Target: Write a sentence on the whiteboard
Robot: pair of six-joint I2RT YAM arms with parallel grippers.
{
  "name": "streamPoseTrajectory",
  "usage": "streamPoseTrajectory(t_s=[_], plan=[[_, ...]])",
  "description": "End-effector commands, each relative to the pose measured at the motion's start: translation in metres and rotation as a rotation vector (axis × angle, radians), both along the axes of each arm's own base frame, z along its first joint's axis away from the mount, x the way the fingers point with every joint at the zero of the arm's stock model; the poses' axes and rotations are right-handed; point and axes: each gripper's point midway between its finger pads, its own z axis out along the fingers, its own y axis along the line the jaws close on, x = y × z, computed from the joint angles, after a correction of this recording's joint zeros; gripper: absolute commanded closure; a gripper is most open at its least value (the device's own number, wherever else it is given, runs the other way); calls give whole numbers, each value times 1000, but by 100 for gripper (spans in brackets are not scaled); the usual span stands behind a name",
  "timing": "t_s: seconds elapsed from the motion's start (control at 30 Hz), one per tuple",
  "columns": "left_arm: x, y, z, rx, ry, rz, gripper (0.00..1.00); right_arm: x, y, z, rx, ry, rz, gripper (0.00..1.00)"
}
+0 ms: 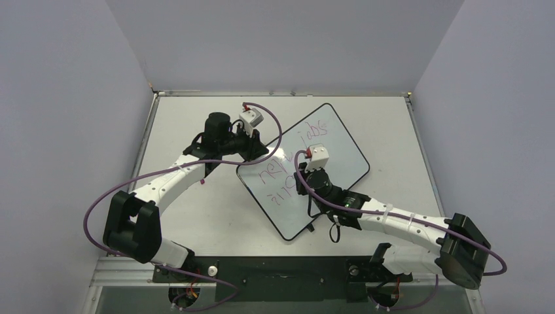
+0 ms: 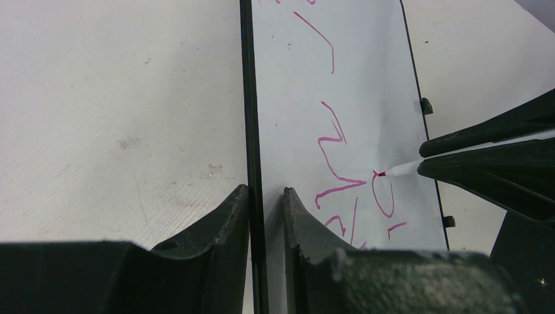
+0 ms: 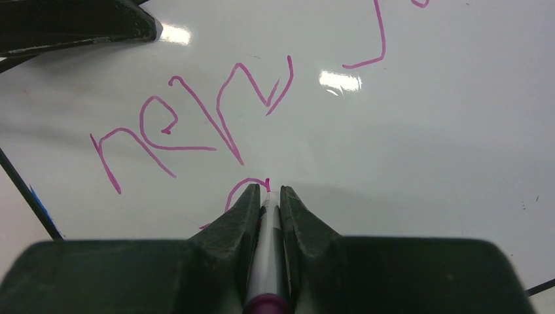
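Observation:
The whiteboard (image 1: 340, 154) lies tilted on the table, glossy white with a thin black frame. Two lines of the pink sentence (image 1: 283, 178) run across it; its strokes (image 3: 196, 121) also show in the right wrist view, and in the left wrist view the strokes (image 2: 334, 167) cross the board. My left gripper (image 2: 265, 191) straddles the board's black frame (image 2: 249, 118) at its left edge, jaws narrow around it. My right gripper (image 3: 268, 190) is shut on a white marker (image 3: 267, 242) with a purple end. The marker tip (image 2: 383, 173) touches the board at a curved stroke.
The grey table (image 1: 196, 216) is walled on the left, right and back. Purple cables (image 1: 98, 209) loop beside both arms. Two small black tabs (image 2: 427, 106) stick out of the board's near long edge. The left arm (image 1: 170, 180) reaches in from the left.

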Motion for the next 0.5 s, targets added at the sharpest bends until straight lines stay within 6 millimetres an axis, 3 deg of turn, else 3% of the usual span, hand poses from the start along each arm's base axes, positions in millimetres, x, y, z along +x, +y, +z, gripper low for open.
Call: streamPoseTrajectory(t_s=[0.0, 0.47], plan=[[12, 2, 19, 3, -118, 3, 100, -7, -3, -4, 35, 19, 5, 100], [11, 2, 19, 3, -118, 3, 100, -1, -19, 0, 3, 5, -72, 100]])
